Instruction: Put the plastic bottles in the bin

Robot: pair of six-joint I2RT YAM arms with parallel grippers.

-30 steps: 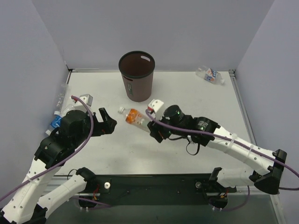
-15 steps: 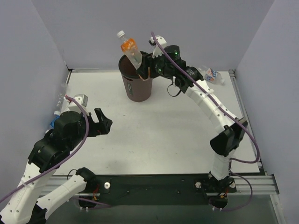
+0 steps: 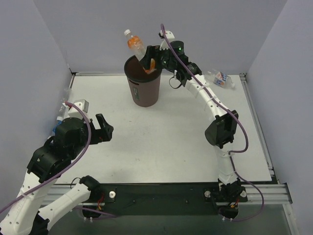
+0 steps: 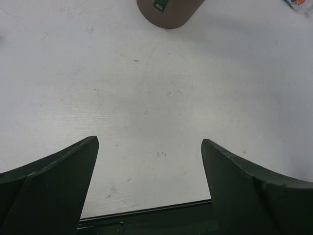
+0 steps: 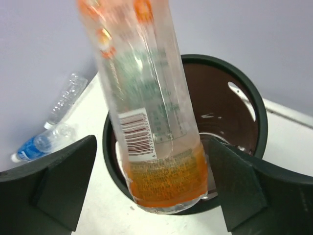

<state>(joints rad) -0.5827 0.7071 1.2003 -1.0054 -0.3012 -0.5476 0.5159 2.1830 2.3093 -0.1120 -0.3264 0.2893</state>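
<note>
Bottles are your job, so look at the orange bottle (image 3: 135,44) first. It stands nearly upright right over the mouth of the bin (image 3: 145,93), cap up, with its bottom at the black rim. That is a good spot, because from there it can only fall inside the bin. Your right gripper (image 3: 149,59) is at the bin's top too, with one finger on each side of the bottle. In the right wrist view the jaws stand wider than the bottle, and you can see a gap on one side. So I think the bottle is loose and dropping, not held. It looks blurry there, which fits a thing that is moving. The bottle with the red, white and blue label (image 3: 218,77) lies on the table (image 3: 171,142) to the right of the bin, near the back wall. The bottle with the blue label (image 5: 38,145) lies well to the left of the bin, by the side wall. What looks like one more clear bottle (image 5: 63,98) lies just beside it. Your left gripper (image 3: 104,130) hangs in front of the bin and to its left, high over bare table, with its jaws wide and nothing in them. It is close to the blue-label bottle, so I guess it is the arm to pick that one up.
</note>
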